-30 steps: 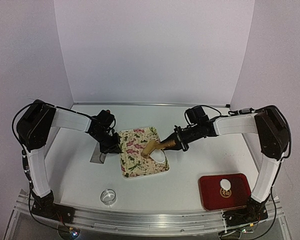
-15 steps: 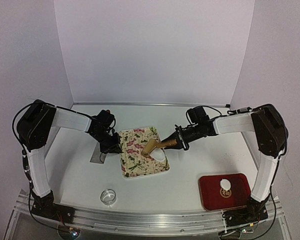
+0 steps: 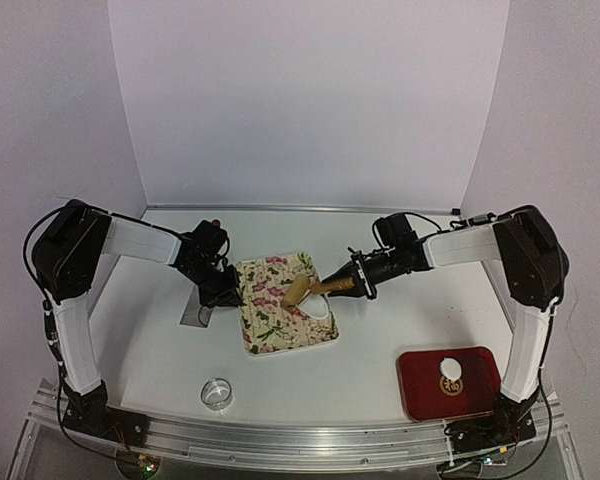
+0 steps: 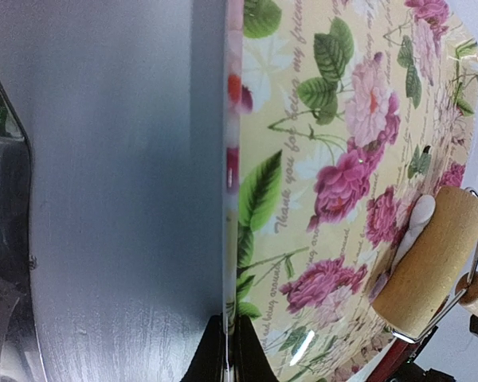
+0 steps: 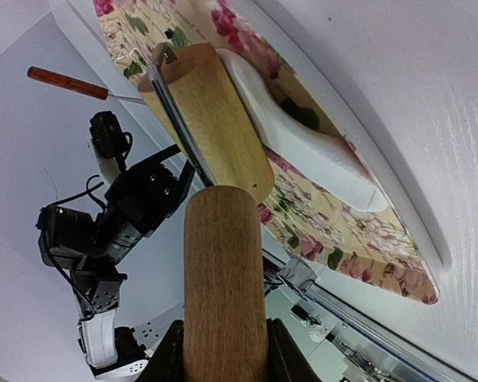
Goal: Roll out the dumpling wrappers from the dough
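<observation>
A floral tray [image 3: 270, 325] lies mid-table with a white lump of dough [image 3: 320, 309] at its right side. My right gripper [image 3: 358, 283] is shut on the wooden handle [image 5: 223, 278] of a rolling pin. The pin's drum [image 3: 298, 291] rests on the dough's left edge, seen close up as drum [image 5: 211, 119] against dough [image 5: 303, 143]. My left gripper [image 3: 231, 292] is shut on the tray's left rim [image 4: 231, 239], its dark fingers [image 4: 251, 358] pinching it. One round white dumpling wrapper [image 3: 450, 369] lies on the red tray [image 3: 480, 395].
A small ring cutter [image 3: 217, 392] sits near the front left. A flat metal piece [image 3: 192, 314] lies left of the floral tray under my left arm. A red-handled tool [image 5: 68, 82] lies beyond the tray. A gold round emblem is printed on the red tray by the wrapper.
The rolling pin and my right gripper have shifted slightly leftward and away, the drum uncovering more of the dough. My left gripper has stayed on the rim.
</observation>
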